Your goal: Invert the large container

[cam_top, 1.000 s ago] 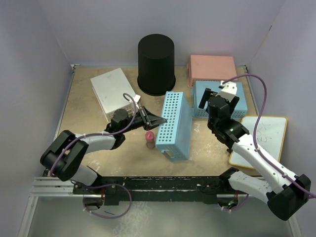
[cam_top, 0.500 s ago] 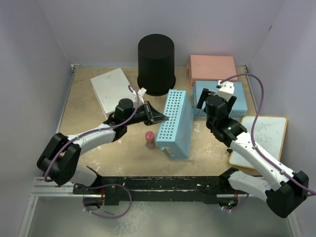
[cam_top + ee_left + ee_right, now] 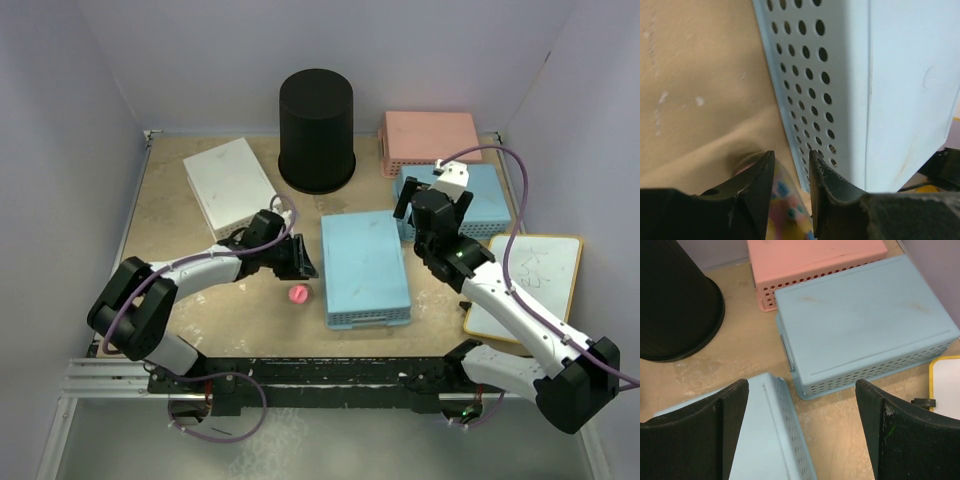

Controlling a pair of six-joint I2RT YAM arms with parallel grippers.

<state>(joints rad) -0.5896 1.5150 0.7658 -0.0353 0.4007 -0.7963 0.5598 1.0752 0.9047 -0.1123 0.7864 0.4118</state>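
Large container [image 3: 316, 130] stands at the far edge of the tabletop, about midway along it, well apart from both grippers. Its long axis is upright, the closed flat end up and the wider rolled rim down on the tabletop, so its inside is hidden.

Four perforated baskets also lie bottom up, hiding whatever is under them. The white basket [image 3: 232, 180] is toward the far left. The pink basket [image 3: 430, 138] is in the far right corner, with the small blue basket [image 3: 482, 193] just in front of it. The big blue basket [image 3: 365, 268] lies mid-table.

The left gripper [image 3: 303, 262] is low beside the big blue basket's left wall, its jaws a narrow gap apart and gripping nothing. A small pink object [image 3: 299, 294] lies just near of it.

The right gripper [image 3: 800, 440] hangs spread wide and unloaded above the two blue baskets.
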